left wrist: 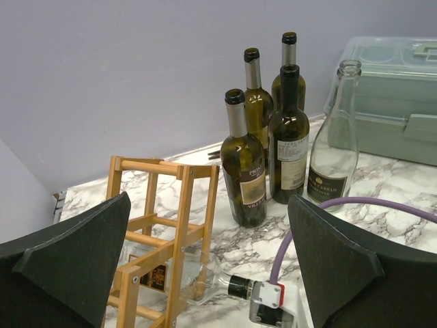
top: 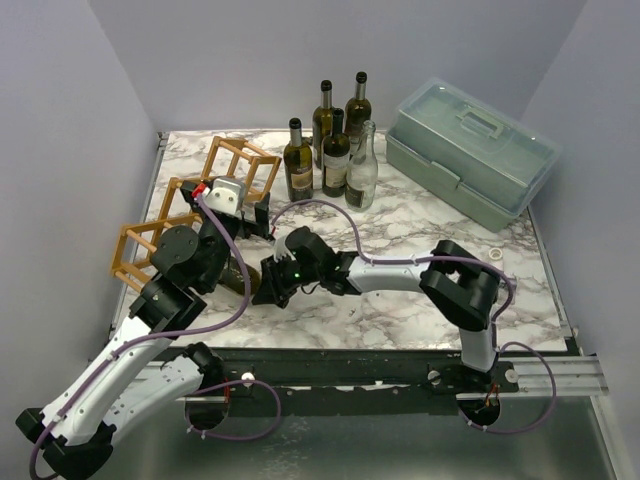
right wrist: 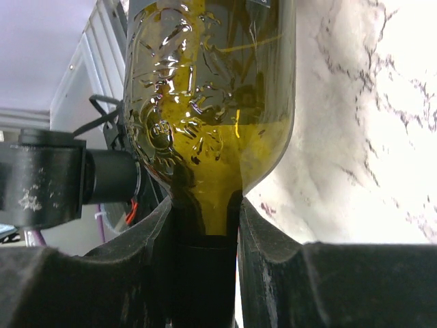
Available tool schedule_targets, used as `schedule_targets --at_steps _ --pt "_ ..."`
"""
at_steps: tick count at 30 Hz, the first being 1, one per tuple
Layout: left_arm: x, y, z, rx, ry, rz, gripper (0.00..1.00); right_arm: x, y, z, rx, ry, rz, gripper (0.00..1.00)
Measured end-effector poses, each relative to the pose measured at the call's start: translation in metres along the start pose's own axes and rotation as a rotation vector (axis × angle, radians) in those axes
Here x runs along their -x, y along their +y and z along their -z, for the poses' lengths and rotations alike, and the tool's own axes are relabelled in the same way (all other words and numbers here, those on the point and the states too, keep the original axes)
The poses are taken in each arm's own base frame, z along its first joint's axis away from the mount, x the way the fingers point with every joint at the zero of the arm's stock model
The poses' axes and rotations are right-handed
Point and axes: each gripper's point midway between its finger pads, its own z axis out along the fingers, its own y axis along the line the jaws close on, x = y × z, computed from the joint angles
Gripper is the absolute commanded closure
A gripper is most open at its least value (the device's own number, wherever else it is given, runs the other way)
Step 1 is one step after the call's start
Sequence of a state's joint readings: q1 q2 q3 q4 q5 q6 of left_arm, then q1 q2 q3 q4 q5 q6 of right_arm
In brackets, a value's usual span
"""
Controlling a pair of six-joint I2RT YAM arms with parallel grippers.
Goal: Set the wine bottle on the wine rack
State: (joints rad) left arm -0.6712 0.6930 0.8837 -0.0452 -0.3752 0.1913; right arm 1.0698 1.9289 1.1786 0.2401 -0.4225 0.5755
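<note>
Wine bottle [right wrist: 205, 102] of olive-green glass is held at a tilt over the marble table [top: 420, 220], just in front of the wooden rack [top: 245, 147] and partly hidden under the left arm in the top view. Whether its base touches the rack is not clear. The right gripper [right wrist: 205, 205] is clamped on the bottle's neck, one finger [right wrist: 157, 232] pressed to each side, and yellowish liquid shows inside the embossed shoulder. The left gripper [left wrist: 208, 201] hangs above the rack with its jaws wide apart, holding nothing. In the left wrist view another bottle [left wrist: 198, 273] of clear glass lies on its side in a lower cell of the rack, its dark cap poking out. Four dark bottles [top: 298, 160] and one clear bottle [top: 362, 165] stand upright in a group to the right of the rack. A pale green toolbox [top: 470, 150] sits at the far right of the table
</note>
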Motion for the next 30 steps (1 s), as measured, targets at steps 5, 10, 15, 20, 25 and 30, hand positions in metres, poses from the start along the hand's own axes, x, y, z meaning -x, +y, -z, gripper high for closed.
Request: schedule_targets --at_steps 5,10,15,20,25,30 --pt "-0.002 -0.001 -0.001 -0.004 0.004 -0.002 0.02 0.011 -0.002 -0.015 -0.006 -0.026 0.01 0.99" --pt "-0.003 0.0 -0.001 -0.004 0.002 -0.002 0.02 0.021 -0.004 -0.032 -0.008 -0.042 0.02 0.99" --pt "-0.002 0.003 -0.001 0.002 -0.002 0.0 0.02 0.031 -0.005 -0.046 -0.01 -0.057 0.038 0.99" --pt "0.001 0.004 0.0 0.004 -0.013 0.006 0.02 0.041 -0.007 -0.061 -0.011 -0.072 0.049 0.99" --pt "0.003 0.005 0.001 0.006 -0.019 0.012 0.02 0.049 -0.009 -0.073 -0.016 -0.086 0.058 0.99" --pt "0.004 0.006 0.001 0.008 -0.026 0.016 0.02 0.054 -0.011 -0.082 -0.025 -0.1 0.074 0.98"
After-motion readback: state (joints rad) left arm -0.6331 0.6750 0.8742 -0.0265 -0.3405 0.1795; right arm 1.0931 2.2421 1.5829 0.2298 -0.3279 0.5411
